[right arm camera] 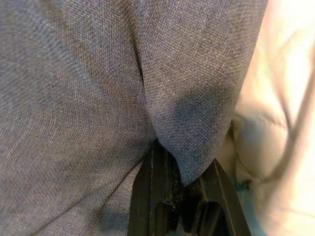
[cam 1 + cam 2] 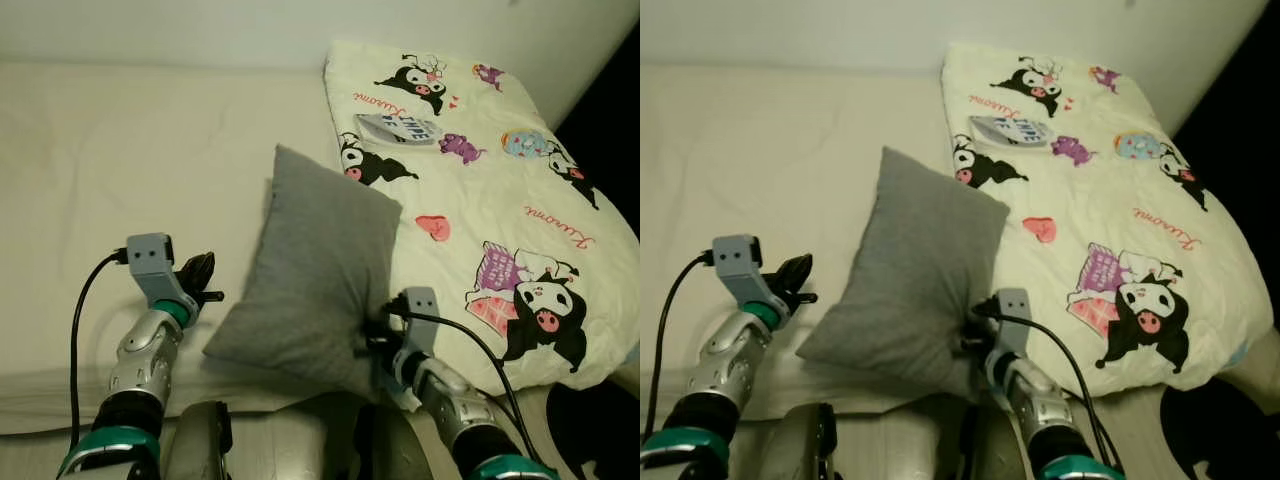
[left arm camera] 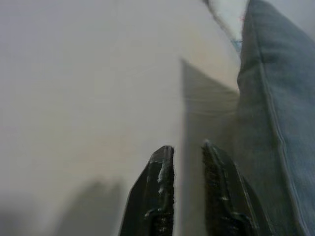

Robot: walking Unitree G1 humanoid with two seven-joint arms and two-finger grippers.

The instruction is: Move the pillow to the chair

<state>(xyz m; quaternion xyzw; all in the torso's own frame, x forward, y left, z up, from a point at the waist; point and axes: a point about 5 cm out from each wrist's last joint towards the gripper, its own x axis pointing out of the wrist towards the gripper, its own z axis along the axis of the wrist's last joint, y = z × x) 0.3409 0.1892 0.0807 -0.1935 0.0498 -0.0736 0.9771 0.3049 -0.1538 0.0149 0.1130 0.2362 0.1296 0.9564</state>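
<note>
The right gripper [image 1: 183, 183] has its 2 black fingers pinched on a fold of the grey pillow [image 2: 312, 275] at its near right corner, the fabric bunching into a crease where the fingers bite. That hold looks like the reason the pillow stands tilted on edge instead of lying flat: its near side is lifted off the bed [image 2: 120, 150] while its far corner points up toward the wall. The pillow sits on the cream sheet near the front edge, its right side leaning against the cartoon-print quilt [image 2: 500, 190] that covers the bed's right part.

The left gripper [image 2: 196, 277] hovers just beside the pillow's left edge, apart from it, above bare sheet. In the left wrist view its fingers [image 3: 158, 189] stand narrowly parted with nothing between them, the pillow's seam running close alongside. It seems placed to take the opposite side, since 1 corner pinch would let a soft pillow sag and swing.

No chair can be made out here, so the carry is, by my judgement, barely begun.
</note>
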